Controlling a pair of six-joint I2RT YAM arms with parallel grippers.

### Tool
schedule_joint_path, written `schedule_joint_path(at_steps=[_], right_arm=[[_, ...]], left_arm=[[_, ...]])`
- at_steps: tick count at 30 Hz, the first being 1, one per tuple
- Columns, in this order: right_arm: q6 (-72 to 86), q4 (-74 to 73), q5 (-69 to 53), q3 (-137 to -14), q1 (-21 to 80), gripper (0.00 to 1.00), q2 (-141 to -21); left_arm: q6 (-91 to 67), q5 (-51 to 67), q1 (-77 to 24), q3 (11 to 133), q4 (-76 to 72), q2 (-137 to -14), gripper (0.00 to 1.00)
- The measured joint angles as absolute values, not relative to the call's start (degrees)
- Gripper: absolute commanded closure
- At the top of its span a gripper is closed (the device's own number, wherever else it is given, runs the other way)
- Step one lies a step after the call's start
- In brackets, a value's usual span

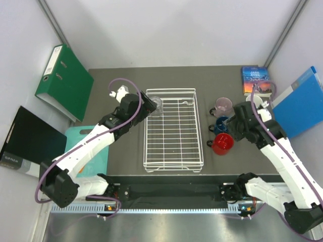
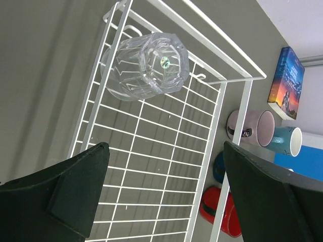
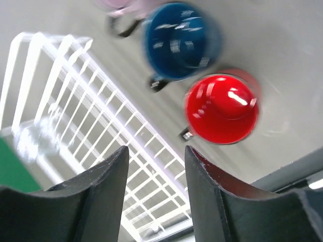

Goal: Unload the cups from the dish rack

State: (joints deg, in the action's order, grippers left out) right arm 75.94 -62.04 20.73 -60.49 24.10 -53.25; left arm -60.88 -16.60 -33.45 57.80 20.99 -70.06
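Top view high, looking down from 6 o'clock; wrist views near, at 10 and 3 o'clock; all share the dish rack (image 1: 146, 131)

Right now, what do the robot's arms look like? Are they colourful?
The left arm and right arm are white tubes with chunky black joints and black bases. A thin purple cable loops along each one. The left gripper and right gripper each have two flat, black, wedge-shaped fingers. I can't see any markings on them.
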Motion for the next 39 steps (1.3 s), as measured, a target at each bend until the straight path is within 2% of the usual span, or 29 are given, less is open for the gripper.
schedule_joint_path(at_steps=[5,6,10,15,23,30,39], right_arm=[[60.64,-54.57,13.91,-63.44,24.10,0.45,-52.36],[56.60,-51.62,11.53,-63.18,24.10,0.40,-51.75],[41.95,-40.03,2.92,-60.60,24.10,0.29,-48.84],[29.80,-33.54,-3.22,-61.65,24.10,0.24,-53.30],[23.18,-27.92,-6.81,-63.13,24.64,0.24,-65.01],[23.14,-24.99,-8.69,-63.92,24.75,0.24,-65.91],[23.14,-24.58,-8.73,-64.51,24.91,0.25,-65.91]], left_arm=[[-57.10,-18.11,-33.47,61.89,22.98,-72.10,0.01],[-55.31,-18.68,-33.47,63.81,24.51,-73.52,0.01],[-49.10,-20.69,-33.47,72.16,29.63,-80.51,0.01],[-44.75,-21.98,-33.47,75.79,34.37,-84.18,0.01],[-37.80,-21.91,-33.47,77.10,35.18,-85.27,0.01],[-31.31,-20.14,-33.47,87.92,35.20,-96.68,0.01],[-29.82,-18.85,-33.47,91.15,37.63,-105.32,0.01]])
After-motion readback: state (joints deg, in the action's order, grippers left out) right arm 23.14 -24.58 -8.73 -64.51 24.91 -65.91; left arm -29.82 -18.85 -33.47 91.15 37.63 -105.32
